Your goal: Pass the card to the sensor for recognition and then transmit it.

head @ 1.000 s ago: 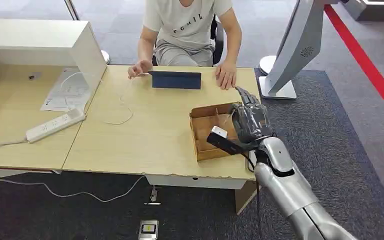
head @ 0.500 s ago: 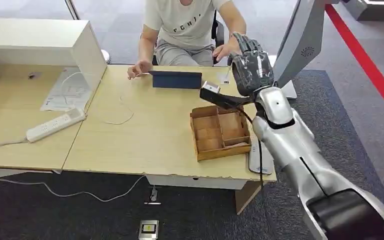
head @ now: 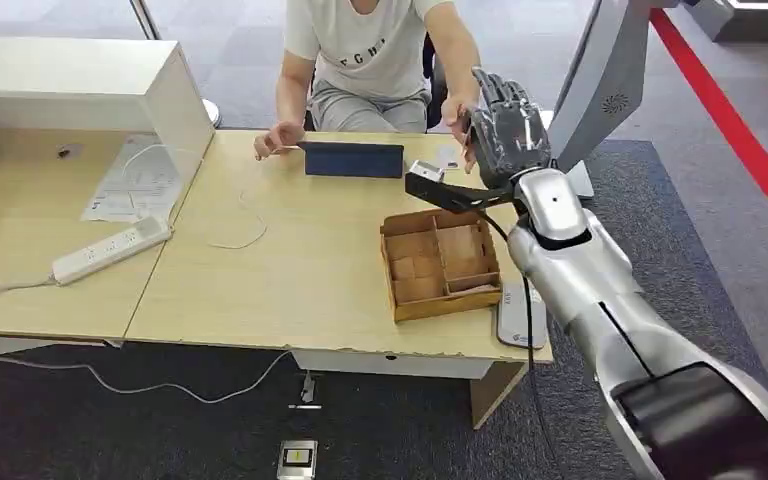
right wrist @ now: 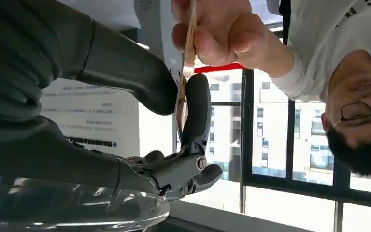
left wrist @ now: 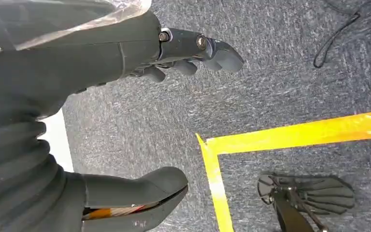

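A: Going left to right across the head view, what is lying on the table (head: 290, 285)?

B: A white power strip (head: 110, 249) is sitting at the left, a dark blue tablet case is standing at the far edge in front of the seated person (head: 375, 60), and a wooden divided box (head: 441, 262) is resting toward the right. The right hand (head: 505, 135) is reaching up beyond the box, at the person's hand (head: 457, 112).

A: So how far along is it?

B: Judging by that, the handover is happening now. Whether the sensor pass is done, I cannot tell. What is left is the release.

A: Where is the card?

B: The right wrist view is showing what the head view is hiding: the card (right wrist: 187, 58), edge-on, is being pinched between the right hand's thumb and a finger (right wrist: 196, 108), while the person's fingers are gripping its other end.

A: And the left hand?

B: The left hand (left wrist: 140, 111) is hanging over grey carpet and yellow tape (left wrist: 290, 137), fingers apart, holding nothing.
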